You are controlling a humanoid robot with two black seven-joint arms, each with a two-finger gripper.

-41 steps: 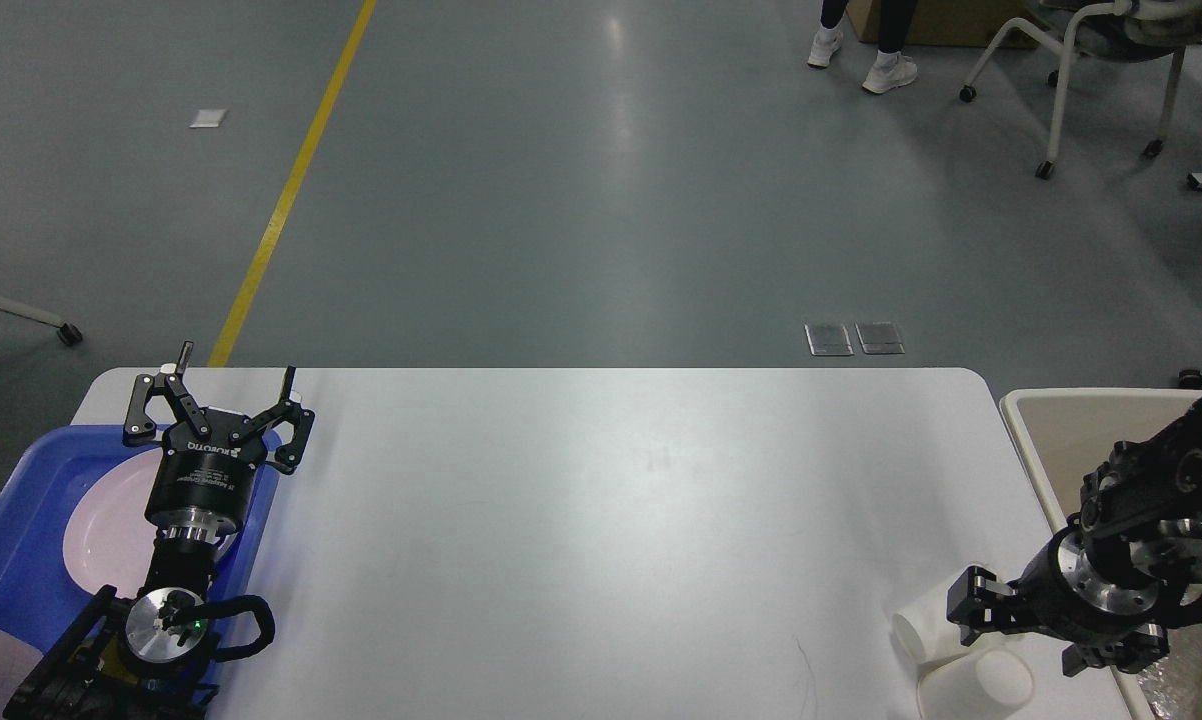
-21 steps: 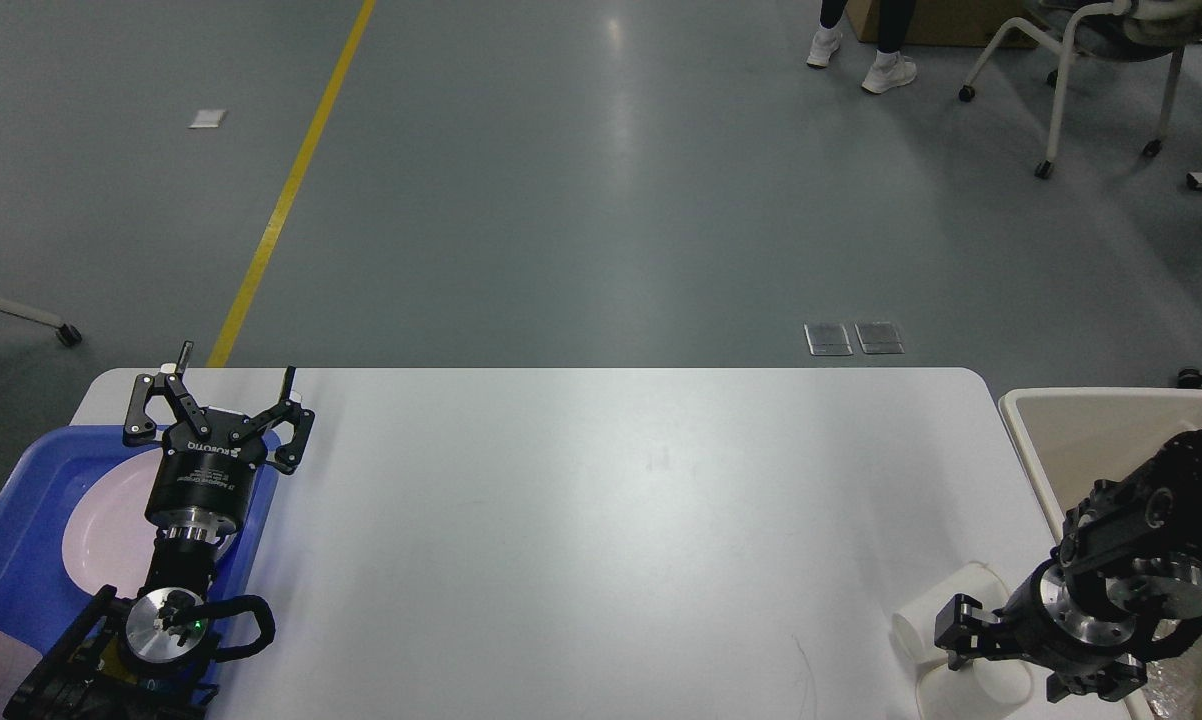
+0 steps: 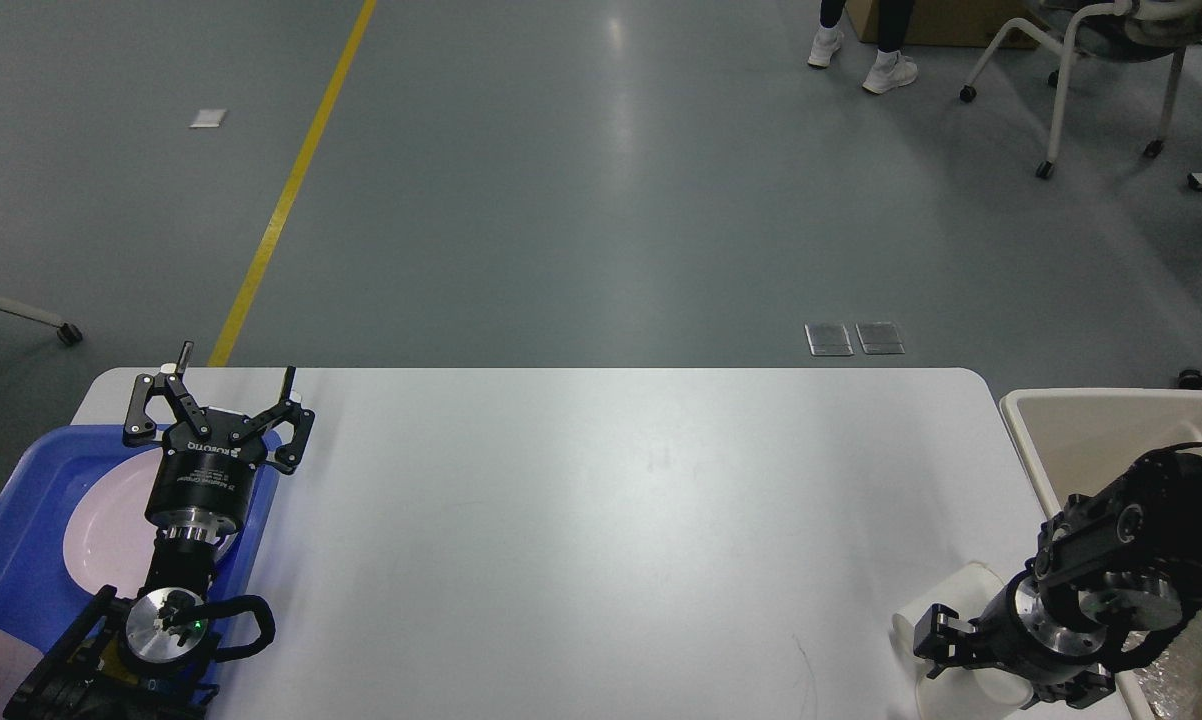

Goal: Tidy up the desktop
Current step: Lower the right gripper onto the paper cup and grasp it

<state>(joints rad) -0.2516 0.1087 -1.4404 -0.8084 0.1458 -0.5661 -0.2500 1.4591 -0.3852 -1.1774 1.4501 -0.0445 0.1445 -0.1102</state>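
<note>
Smooth white desktop [image 3: 601, 520] with soft sheen; glossy blue plastic tray [image 3: 21, 540]; matt beige plastic bin [image 3: 1091, 440]

My work surface is the desktop [image 3: 581, 520], a wide white table top with rounded far corners, standing on a grey floor. At its left end lies a blue plastic tray [image 3: 21, 545], hanging partly past the edge. Near the front right corner white paper cups [image 3: 946, 625] lie on their sides, touching one another. Faint smudges mark the middle of the top.
</note>
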